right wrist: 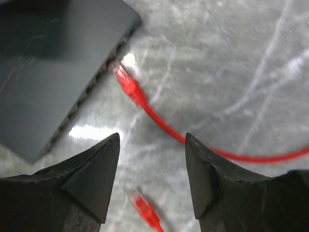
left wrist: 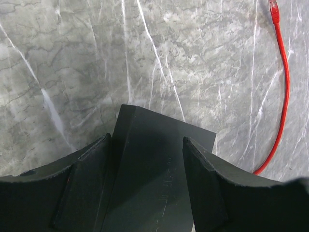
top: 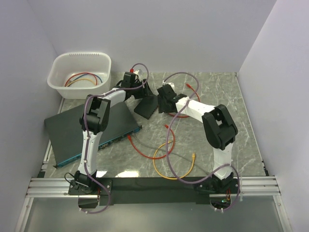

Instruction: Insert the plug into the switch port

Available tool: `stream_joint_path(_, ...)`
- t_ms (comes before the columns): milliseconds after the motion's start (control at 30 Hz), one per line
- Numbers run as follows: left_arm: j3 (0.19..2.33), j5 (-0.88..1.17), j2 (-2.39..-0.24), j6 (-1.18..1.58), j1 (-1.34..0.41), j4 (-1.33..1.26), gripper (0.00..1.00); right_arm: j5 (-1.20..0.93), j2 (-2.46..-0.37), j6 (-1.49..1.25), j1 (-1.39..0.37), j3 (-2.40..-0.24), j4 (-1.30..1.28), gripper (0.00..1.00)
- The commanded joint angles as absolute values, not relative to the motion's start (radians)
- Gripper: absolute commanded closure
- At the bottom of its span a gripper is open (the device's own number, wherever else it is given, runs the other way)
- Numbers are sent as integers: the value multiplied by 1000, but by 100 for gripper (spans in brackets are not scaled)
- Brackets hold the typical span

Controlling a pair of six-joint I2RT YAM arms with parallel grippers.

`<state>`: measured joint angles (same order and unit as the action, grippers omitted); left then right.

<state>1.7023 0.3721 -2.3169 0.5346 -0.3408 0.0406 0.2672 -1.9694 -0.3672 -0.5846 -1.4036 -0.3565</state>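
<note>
The right gripper [right wrist: 152, 137] has its two fingers wide apart, with nothing between them. It hangs over the table [right wrist: 231, 72]. I think it is open like that so it can go down and pinch the plug.

The plug [right wrist: 123, 79] lies flat on the table, a bit ahead of the fingers. It is small and red with a pale, see-through tip. A thin red cable [right wrist: 164, 125] trails out behind it. The tip points at the corner of the switch [right wrist: 53, 72], a small flat black box. It sits right by the side with the row of holes, each one a switch port [right wrist: 79, 104]. I think the plug is not in a hole yet, but the picture is blurry and I cannot tell the holes apart. Pointing that way, the plug should need only a short push to go in. Another red plug [right wrist: 142, 205] lies nearer the fingers.

The left gripper [left wrist: 146, 139] is far back on the table. Its fingers are apart as well, and the same small black box [left wrist: 154, 164] shows in the gap. I cannot tell if they squeeze the box or just hover over it. It is close to the plug, but I think it leaves room for the right arm.
</note>
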Motion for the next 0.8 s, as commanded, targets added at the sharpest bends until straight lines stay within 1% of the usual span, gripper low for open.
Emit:
stream_joint_path(0, 1712, 403, -2338, 506, -348, 48, 33, 264, -2043, -353, -589, -1451, -351, 37)
stream_joint_path(200, 1683, 419, -2327, 509, -359, 31, 34, 265, -2121, -350, -589, -1509, -379, 36)
stream_joint_path(333, 1663, 426, -2322, 505, -370, 20, 34, 256, -2128, -350, -588, -1497, -365, 36)
stream_joint_path(400, 1660, 431, -2319, 499, -373, 20, 34, 258, -2126, -351, -588, -1496, -364, 38)
stream_joint_path(433, 1658, 433, -2319, 497, -374, 21, 34, 255, -2128, -350, -588, -1497, -367, 50)
stream_joint_path(500, 1657, 439, -2315, 494, -379, 23, 35, 238, -2122, -359, -588, -1488, -371, 65)
stream_joint_path(533, 1652, 442, -2312, 494, -379, 21, 35, 229, -2112, -362, -588, -1467, -368, 74)
stream_joint_path(633, 1632, 442, -2293, 491, -380, 15, 35, 190, -2091, -388, -598, -1405, -348, 84)
stream_joint_path(700, 1615, 442, -2278, 495, -380, 17, 35, 186, -2086, -405, -609, -1381, -342, 86)
stream_joint_path(767, 1580, 445, -2260, 503, -382, 9, 36, 186, -2080, -414, -624, -1355, -344, 92)
